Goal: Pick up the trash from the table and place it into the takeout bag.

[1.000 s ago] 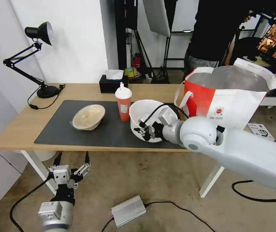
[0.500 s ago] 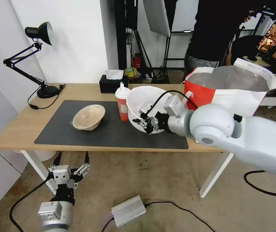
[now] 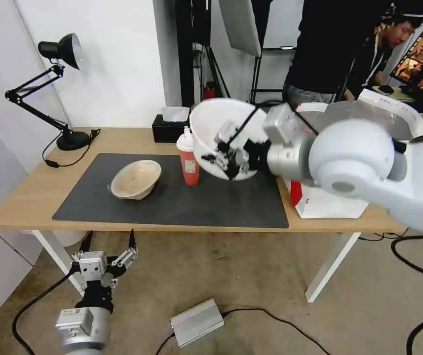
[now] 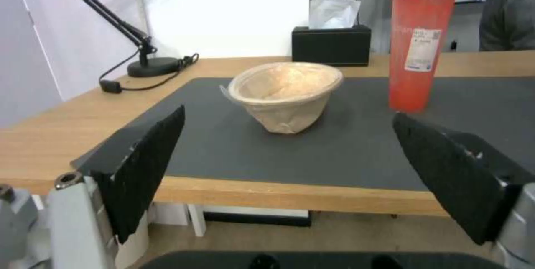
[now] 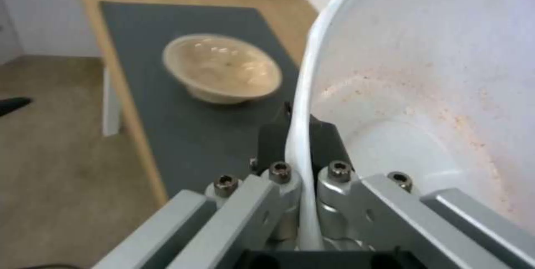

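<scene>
My right gripper [image 3: 228,160] is shut on the rim of the large white bowl [image 3: 221,130] and holds it tilted in the air above the dark mat [image 3: 181,202], just left of the takeout bag [image 3: 357,112]. In the right wrist view its fingers pinch the rim, and faint red stains show inside the white bowl [image 5: 434,93]. The red cup [image 3: 189,160] [image 4: 422,47] stands on the mat beside the lifted bowl. Further left lies the beige paper bowl [image 3: 136,179] [image 4: 285,93] [image 5: 223,68]. My left gripper [image 3: 106,246] [image 4: 288,114] is held open in front of the table's [image 3: 33,192] front edge, above the height of its top.
A black desk lamp [image 3: 65,49] stands at the table's back left, its cord trailing on the wood. A black tissue box [image 3: 172,129] sits at the back edge behind the cup. A silver box [image 3: 196,321] and cables lie on the floor.
The right gripper has lifted the white bowl off the mat, straight up, to the height of the bag's rim. The left arm has stayed put.
</scene>
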Robot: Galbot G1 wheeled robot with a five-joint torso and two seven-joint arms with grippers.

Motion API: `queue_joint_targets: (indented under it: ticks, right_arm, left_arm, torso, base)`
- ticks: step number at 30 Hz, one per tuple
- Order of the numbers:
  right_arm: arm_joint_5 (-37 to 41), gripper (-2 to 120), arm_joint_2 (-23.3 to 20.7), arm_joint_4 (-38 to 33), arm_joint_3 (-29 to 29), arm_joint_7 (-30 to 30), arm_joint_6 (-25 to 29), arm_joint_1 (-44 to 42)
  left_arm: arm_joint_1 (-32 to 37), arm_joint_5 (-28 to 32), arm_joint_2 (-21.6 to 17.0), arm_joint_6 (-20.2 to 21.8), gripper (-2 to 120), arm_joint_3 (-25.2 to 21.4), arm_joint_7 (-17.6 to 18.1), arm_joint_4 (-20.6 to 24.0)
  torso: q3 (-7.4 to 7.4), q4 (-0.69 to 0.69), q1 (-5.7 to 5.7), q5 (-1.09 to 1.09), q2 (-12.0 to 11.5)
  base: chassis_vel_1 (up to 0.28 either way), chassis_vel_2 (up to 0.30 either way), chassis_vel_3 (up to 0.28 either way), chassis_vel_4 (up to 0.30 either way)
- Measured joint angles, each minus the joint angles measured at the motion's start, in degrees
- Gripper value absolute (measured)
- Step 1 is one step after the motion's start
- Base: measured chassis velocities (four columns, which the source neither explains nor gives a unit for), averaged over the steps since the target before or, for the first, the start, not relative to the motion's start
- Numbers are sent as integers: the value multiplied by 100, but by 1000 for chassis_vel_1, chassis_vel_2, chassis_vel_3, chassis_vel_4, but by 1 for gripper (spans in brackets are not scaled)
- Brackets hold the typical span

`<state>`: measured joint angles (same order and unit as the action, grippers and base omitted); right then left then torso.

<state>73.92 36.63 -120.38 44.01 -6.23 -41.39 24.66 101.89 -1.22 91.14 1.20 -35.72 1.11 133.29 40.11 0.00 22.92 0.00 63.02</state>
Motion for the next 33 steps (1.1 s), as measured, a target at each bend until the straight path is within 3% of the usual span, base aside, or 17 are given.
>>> queue_joint_targets:
  ticks: [16,26,33]
  right_arm:
    - [-380,0,173,1508,220,912,1,1032]
    - [-1053,0,37,2415,442,1584,4,1189]
    - [-1354,0,-109,2679,456,1843,6,1109]
  left_arm:
    - [26,9,-42,-56,100,-22,2,28]
    - [41,107,-107,-59,100,-59,4,62]
    - [31,110,-117,-59,100,-56,4,58]
  torso:
    - [0,0,0,0,0]
    - [0,0,0,1,0]
    - [0,0,0,1,0]
  base:
    - [0,0,0,0]
    - [0,0,0,0]
    - [0,0,0,0]
